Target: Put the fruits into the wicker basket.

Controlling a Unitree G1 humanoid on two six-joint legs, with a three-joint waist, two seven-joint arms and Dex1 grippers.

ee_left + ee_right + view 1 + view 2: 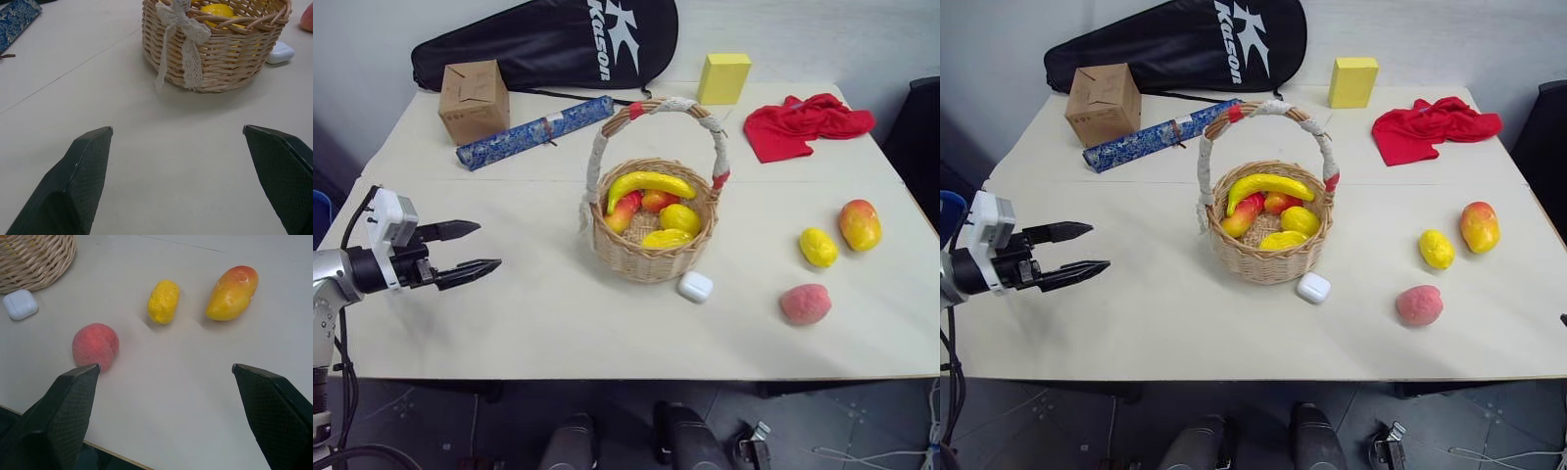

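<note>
The pale table (509, 323) carried one wicker basket (652, 257) at its centre, holding one banana (649, 183) and about four other toy fruits. Three fruits lay loose at the basket's 3 to 4 o'clock: one lemon (818, 247), one mango (860, 224) and one peach (805, 304). At its 9 o'clock the left gripper (470, 249) hovered wide open and empty, and the right gripper (164, 369) stood wide apart, empty, to the right of the peach.

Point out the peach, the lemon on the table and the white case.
peach (96, 345), right wrist view, middle of its rough pink side
lemon (164, 301), right wrist view, centre of its body
white case (695, 286), left eye view, its top
</note>
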